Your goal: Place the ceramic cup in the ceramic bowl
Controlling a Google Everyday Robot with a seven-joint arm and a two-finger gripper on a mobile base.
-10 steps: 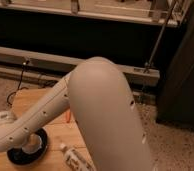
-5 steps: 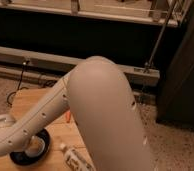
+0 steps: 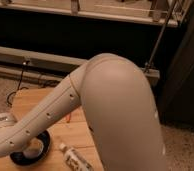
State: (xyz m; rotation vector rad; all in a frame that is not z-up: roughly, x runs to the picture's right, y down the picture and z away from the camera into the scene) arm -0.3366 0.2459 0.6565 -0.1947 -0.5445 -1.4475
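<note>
— Start at the business end: where is the gripper point(image 3: 19, 146)?

— Down at the front-left corner of the worktop point(image 3: 45, 100), at the low end of the arm point(image 3: 55, 107), right over the ceramic bowl point(image 3: 44, 145). The forearm masks most of it, so I cannot tell whether it is spread, closed, or clamped on anything.

— And the ceramic cup point(image 3: 34, 148)?

— A pale rounded shape sits inside the bowl's black rim, just beside the gripper's end; I take it for the cup. Whether it touches the bowl's floor or hangs a little above, I cannot say.

— So what's the step in hand?

— Rising away after letting go, by my reading. To do it well, keep lifting straight up so nothing drags the cup over the rim.

— Anything nearby to mind?

— A white bottle point(image 3: 75, 159) lies on its side at the front edge, near the bowl's right but apart from it. A small orange thing point(image 3: 69, 117) lies further back, under the arm. Neither crowds a vertical retreat — only a sideways sweep would.
</note>
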